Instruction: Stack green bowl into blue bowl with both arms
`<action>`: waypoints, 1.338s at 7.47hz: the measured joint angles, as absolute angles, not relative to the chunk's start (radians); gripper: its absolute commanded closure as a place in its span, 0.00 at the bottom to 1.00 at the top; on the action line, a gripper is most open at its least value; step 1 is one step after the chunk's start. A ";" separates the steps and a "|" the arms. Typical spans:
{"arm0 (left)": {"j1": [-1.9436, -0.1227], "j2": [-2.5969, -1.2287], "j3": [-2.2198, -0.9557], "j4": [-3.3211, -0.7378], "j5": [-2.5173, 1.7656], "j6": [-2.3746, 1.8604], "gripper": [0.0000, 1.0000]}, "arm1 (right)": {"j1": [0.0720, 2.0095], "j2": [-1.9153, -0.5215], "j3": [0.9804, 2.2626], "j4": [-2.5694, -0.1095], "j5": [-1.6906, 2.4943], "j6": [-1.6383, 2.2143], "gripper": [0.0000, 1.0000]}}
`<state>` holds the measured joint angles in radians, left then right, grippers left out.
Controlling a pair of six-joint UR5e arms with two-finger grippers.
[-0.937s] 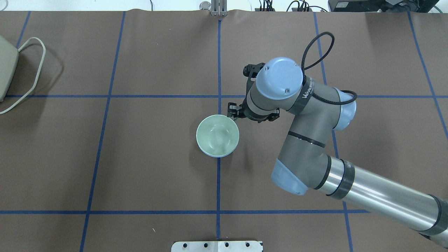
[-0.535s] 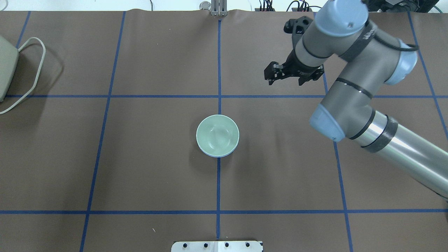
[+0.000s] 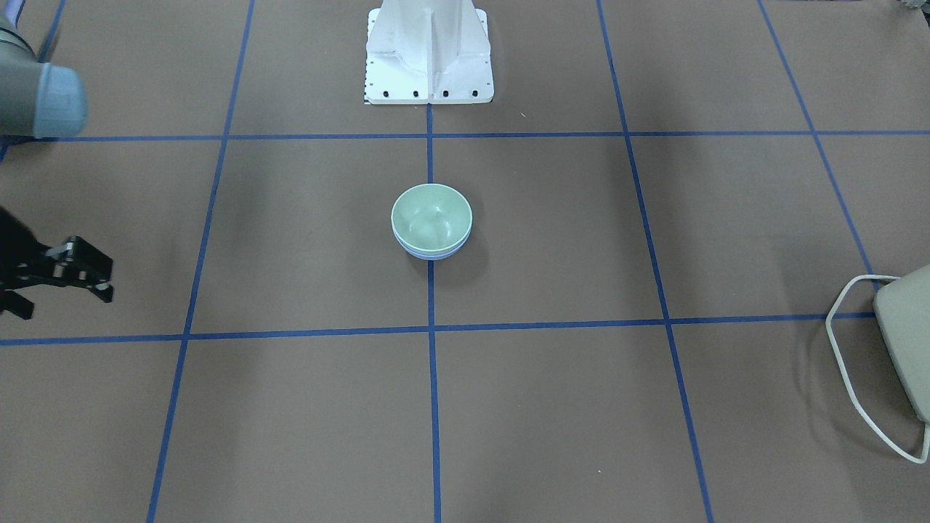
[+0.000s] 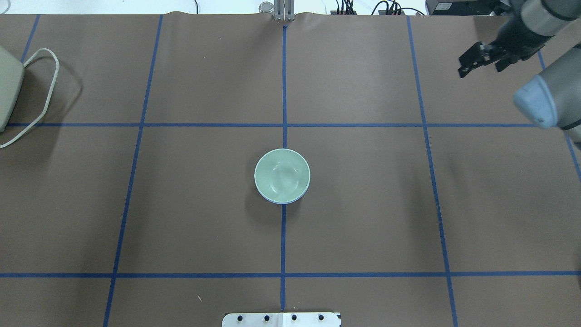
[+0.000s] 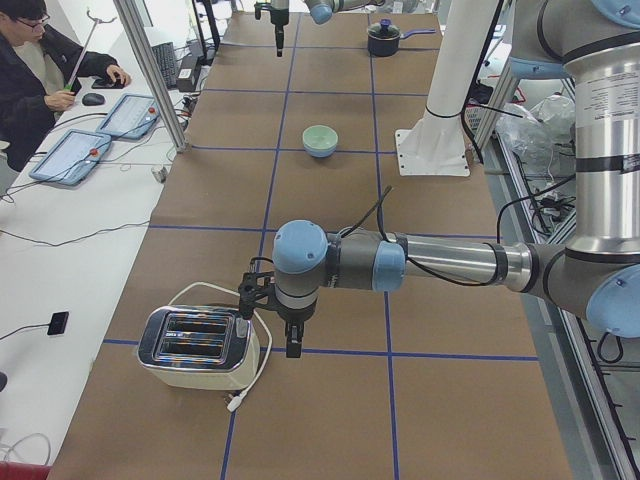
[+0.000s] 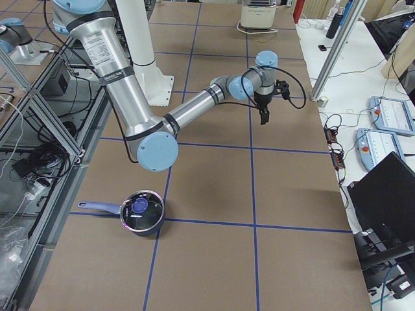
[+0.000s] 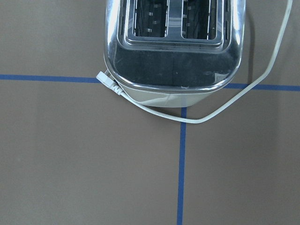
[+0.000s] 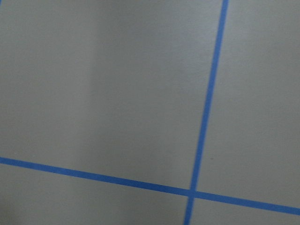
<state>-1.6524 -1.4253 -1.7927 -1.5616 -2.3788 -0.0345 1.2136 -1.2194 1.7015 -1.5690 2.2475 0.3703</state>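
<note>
The left gripper point(image 5: 291, 340) is hanging fingers-down just beside the toaster point(image 5: 198, 347) at the table's point(image 4: 181, 204) left end; I cannot tell how its jaws stand. At the centre, the round green bowl point(image 4: 282, 175) is sitting upright, mouth facing up, nested inside the blue bowl point(image 3: 431, 254). Far right, the right gripper point(image 4: 481, 68) is hovering with jaws spread wide, holding nothing.

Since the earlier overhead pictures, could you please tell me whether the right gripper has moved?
Yes. The right gripper has swung away from the green bowl, across the right-hand blue tape line, toward the view's upper right corner.
</note>
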 measured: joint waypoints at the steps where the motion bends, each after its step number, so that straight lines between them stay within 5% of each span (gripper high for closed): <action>1: -1.652 -1.421 -1.790 -1.564 -2.397 -0.035 0.02 | 1.299 -1.280 1.702 -1.592 2.258 0.226 0.00; 6: -1.652 -1.396 -1.801 -1.564 -2.404 -0.035 0.02 | 1.573 -1.603 1.720 -1.589 2.251 -0.109 0.00; 10: -1.654 -1.393 -1.800 -1.563 -2.398 -0.035 0.02 | 1.599 -1.658 1.711 -1.587 2.249 -0.104 0.00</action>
